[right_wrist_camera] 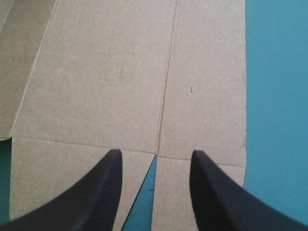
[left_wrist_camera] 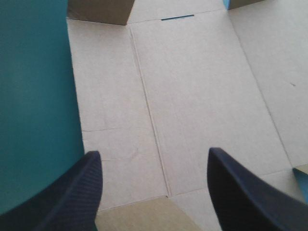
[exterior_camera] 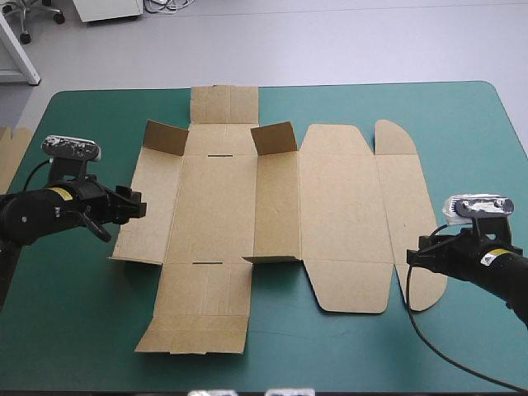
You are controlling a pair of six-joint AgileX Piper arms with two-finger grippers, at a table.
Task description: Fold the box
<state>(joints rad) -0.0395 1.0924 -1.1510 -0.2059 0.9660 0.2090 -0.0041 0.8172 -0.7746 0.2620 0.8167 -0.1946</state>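
The brown box lies as a cut sheet, mostly flat, in the middle of the teal-green table. Two small flaps near its far edge stand raised. My left gripper is open at the sheet's left edge, and its black fingers hang above the left panel. My right gripper is open at the sheet's right end, above the near corner of the rounded end flap. Its fingers stand apart over the board, holding nothing.
More brown board shows at the table's left edge. Teal-green cover lies bare to the right of the sheet and along the near edge. A slot is cut in the panel ahead of the left gripper.
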